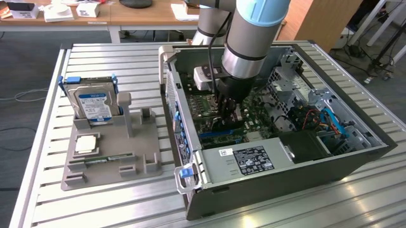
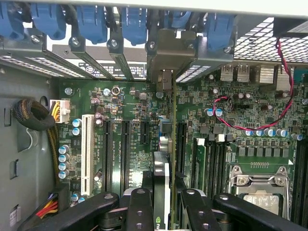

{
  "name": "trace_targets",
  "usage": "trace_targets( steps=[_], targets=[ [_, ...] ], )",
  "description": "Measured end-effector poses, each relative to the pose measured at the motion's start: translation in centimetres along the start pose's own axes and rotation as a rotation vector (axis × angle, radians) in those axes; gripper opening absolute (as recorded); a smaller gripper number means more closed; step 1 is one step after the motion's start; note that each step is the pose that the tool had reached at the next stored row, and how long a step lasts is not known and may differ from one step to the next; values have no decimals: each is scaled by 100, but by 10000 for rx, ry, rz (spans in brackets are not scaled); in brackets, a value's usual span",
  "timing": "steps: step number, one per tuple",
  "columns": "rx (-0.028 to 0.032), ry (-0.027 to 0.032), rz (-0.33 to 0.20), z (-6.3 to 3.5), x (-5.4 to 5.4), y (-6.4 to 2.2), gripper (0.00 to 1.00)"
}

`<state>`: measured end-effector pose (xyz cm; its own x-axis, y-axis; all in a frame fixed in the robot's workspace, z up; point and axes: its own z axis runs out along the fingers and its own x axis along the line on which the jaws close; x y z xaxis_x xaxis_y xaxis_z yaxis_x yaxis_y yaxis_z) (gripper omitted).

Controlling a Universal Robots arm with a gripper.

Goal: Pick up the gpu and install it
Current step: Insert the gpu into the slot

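Fixture, the exterior view's left: a grey holder [image 1: 108,152] on the desk [image 1: 266,209] carries a hard drive [image 1: 94,104] standing upright and a RAM stick [image 1: 101,160] lying low. Neither belongs to this job.
Case: the computer case [image 1: 285,185] lies open on its side in the middle of the desk, and the arm reaches down into it.
Tool: the tool [image 2: 162,202] is closed on the gpu [image 2: 162,168], with a finger on each flat face of the card.
Where the gpu is: inside the case, edge-on above the motherboard [image 2: 130,96], among the long black expansion slots [image 2: 125,149]. Its metal end [image 2: 166,57] points at the rear slot openings.
Step in hand: seating the card, by my reading. Whether its contacts have entered a slot I cannot tell.
Doing it well: keep the card square to the board, with its edge parallel to the slot. The metal end should line up with one rear opening. Pressure should go straight into the board, since a tilt would likely jam one corner.
The exterior view's right: the power supply [image 1: 247,159] and drive cables sit well apart from the card.
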<state>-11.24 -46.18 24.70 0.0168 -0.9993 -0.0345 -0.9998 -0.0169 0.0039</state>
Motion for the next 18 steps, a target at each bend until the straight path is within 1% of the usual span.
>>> trace_targets(
  steps=[5,8,11,16,17,18],
  targets=[
    [4,-33,0,-5,-1,0,27],
    [1,-40,0,-24,-1,0,27],
    [4,-72,0,-29,-1,0,27],
    [2,-80,6,-31,20,1,27],
    [7,-80,143,-31,20,1,27],
    [8,-80,152,-31,20,1,27]
  ],
)
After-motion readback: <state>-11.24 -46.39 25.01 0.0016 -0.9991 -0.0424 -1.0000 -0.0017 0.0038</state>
